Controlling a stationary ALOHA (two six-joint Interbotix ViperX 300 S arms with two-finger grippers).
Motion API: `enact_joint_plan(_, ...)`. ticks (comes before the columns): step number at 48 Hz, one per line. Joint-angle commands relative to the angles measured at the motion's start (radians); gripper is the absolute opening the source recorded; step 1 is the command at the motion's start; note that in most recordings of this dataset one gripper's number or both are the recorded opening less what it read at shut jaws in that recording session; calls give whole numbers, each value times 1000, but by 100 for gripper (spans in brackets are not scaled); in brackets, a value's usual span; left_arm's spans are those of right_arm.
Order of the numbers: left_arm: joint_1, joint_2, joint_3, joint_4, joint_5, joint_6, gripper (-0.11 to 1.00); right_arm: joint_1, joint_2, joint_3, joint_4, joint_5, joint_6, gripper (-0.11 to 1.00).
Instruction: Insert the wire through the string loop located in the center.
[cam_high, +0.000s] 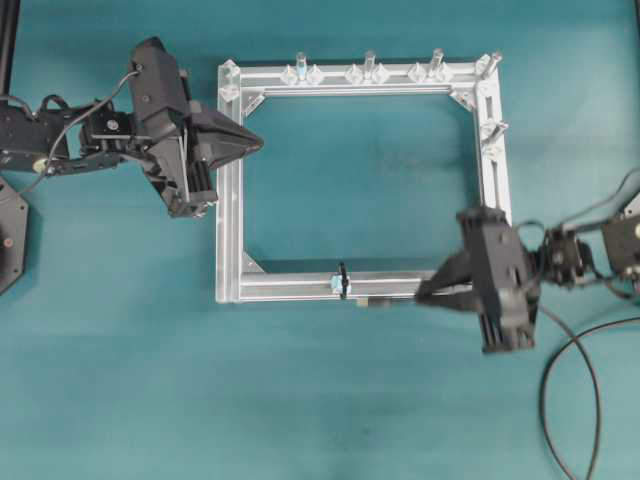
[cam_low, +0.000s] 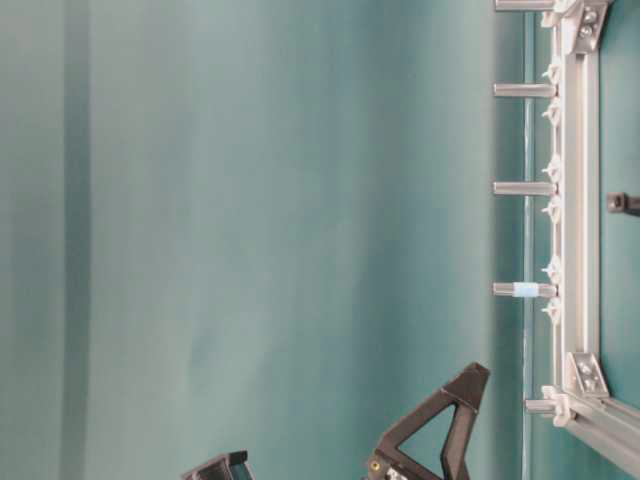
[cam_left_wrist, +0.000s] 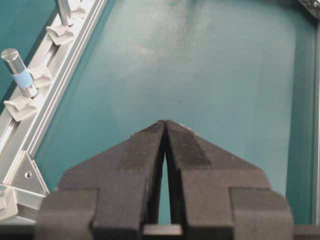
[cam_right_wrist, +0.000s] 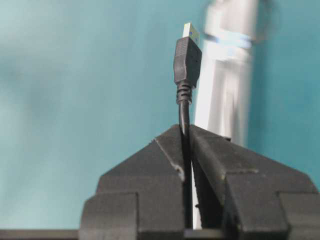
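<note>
right now i have the right gripper (cam_high: 432, 292) clamped on the wire (cam_right_wrist: 185, 75) just behind its plug, hovering at the frame's (cam_high: 228, 200) near bar toward its right corner, while the left gripper (cam_left_wrist: 165, 125) sits pinched together and empty over the frame's left bar. the string loop (cam_high: 342, 281) stands at the middle of that near bar, so i judge this the approach step. next i need to line the plug's tip with the loop's opening and slide along the bar toward it.
</note>
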Motion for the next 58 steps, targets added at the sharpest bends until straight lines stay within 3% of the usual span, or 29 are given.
enact_joint_plan(1,-3,-20,-12,3,-5,-5,0,-29,-25,-3,2,17,-3,8)
enact_joint_plan(47,-5,-20,-9,3,-5,-8,0,-54,-25,-2,2,40,-3,8)
enact_joint_plan(58,-41,-20,-20,3,66,-5,0,-54,-17,-23,2,40,-3,8)
